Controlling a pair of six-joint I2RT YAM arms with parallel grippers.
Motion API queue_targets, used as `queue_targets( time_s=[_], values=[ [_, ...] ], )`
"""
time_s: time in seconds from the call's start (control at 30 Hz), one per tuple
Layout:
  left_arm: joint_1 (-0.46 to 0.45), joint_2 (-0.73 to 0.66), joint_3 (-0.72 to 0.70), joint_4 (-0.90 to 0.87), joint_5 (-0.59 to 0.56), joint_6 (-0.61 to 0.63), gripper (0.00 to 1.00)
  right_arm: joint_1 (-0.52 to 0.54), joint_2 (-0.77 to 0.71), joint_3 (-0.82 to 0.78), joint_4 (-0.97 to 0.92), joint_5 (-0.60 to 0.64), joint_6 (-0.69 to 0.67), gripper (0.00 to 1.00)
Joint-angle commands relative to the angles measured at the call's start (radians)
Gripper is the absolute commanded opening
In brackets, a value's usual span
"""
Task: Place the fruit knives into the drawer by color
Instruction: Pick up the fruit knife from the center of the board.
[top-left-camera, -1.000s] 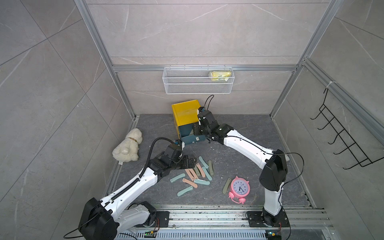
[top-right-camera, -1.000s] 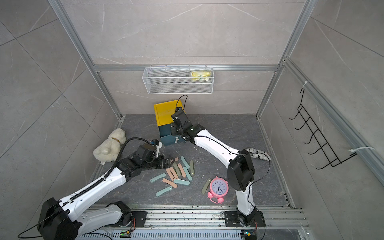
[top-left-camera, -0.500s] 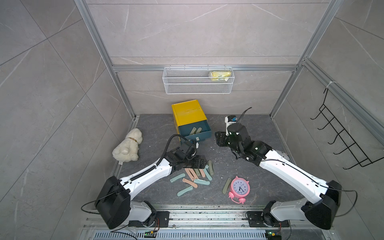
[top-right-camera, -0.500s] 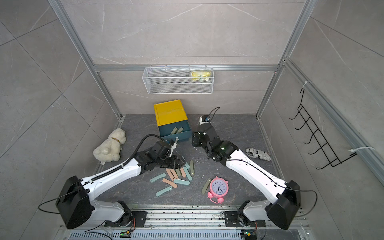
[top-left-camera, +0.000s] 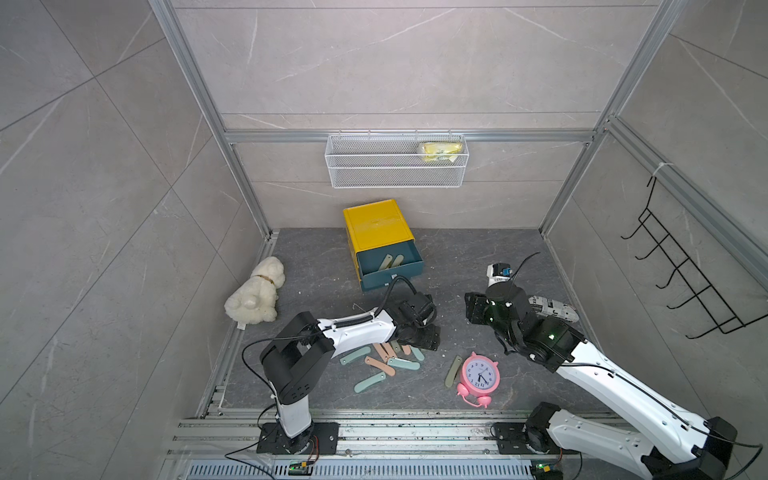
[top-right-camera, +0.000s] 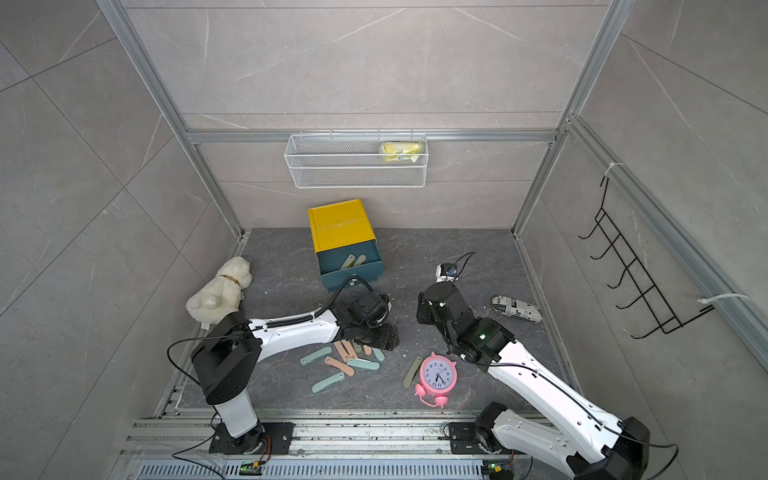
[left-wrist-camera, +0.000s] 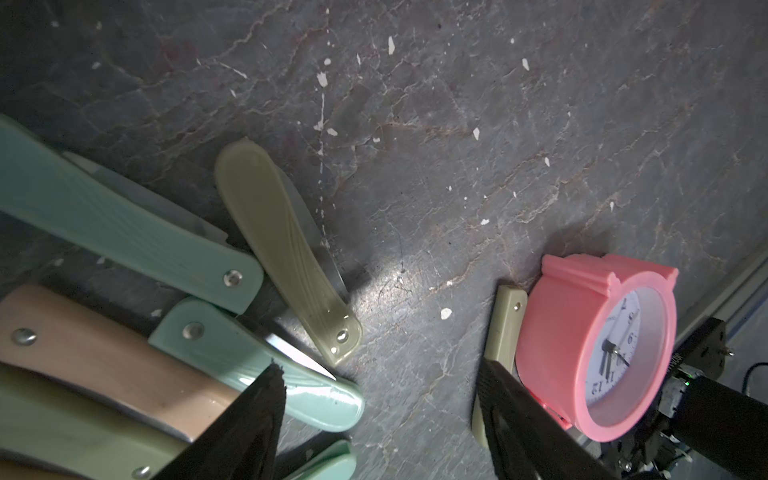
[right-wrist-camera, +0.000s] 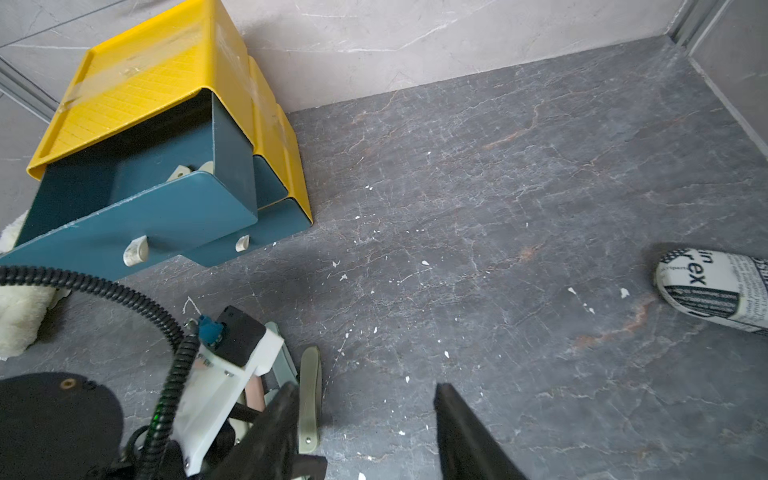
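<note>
Mid-pick: my left tool (left-wrist-camera: 380, 368) hovers, jaws apart and empty, beside the olive-green flat plastic fruit knife (left-wrist-camera: 286, 249); next I should straddle and pinch it.

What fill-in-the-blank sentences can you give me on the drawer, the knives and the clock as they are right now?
1. The open top drawer of the yellow cabinet holds ___ olive-green fruit knives.
2. One olive-green knife lies against the ___ alarm clock.
3. The left gripper hovers over the loose knives with its fingers ___.

Missing words: two; pink; open.
</note>
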Motion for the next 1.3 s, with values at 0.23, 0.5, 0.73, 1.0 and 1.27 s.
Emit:
queue_targets(
  time_s=[0.23,0.5,0.73,1.0,1.27],
  values=[
    [-0.017,0.093,0.101,-0.07,-0.085,0.007,0.67,-0.015,-0.06,-0.047,-0.026,0.022,0.019,0.55],
    [-0.019,0.124,0.123,-0.121,-0.111,-0.002,0.63,-0.022,-0.073,-0.058,-0.023,0.018,0.02,0.55],
    [-0.022,0.186,0.194,-0.16,-0.109,0.036,0.6,-0.03,-0.086,-0.069,-0.018,0.018,0.017,0.56],
    [-0.06,0.289,0.322,-0.28,-0.203,0.121,0.52,-0.044,-0.096,-0.08,-0.017,0.013,0.024,0.56],
    [-0.079,0.336,0.368,-0.345,-0.307,0.175,0.53,-0.051,-0.097,-0.084,-0.008,0.002,0.024,0.57]
  ],
)
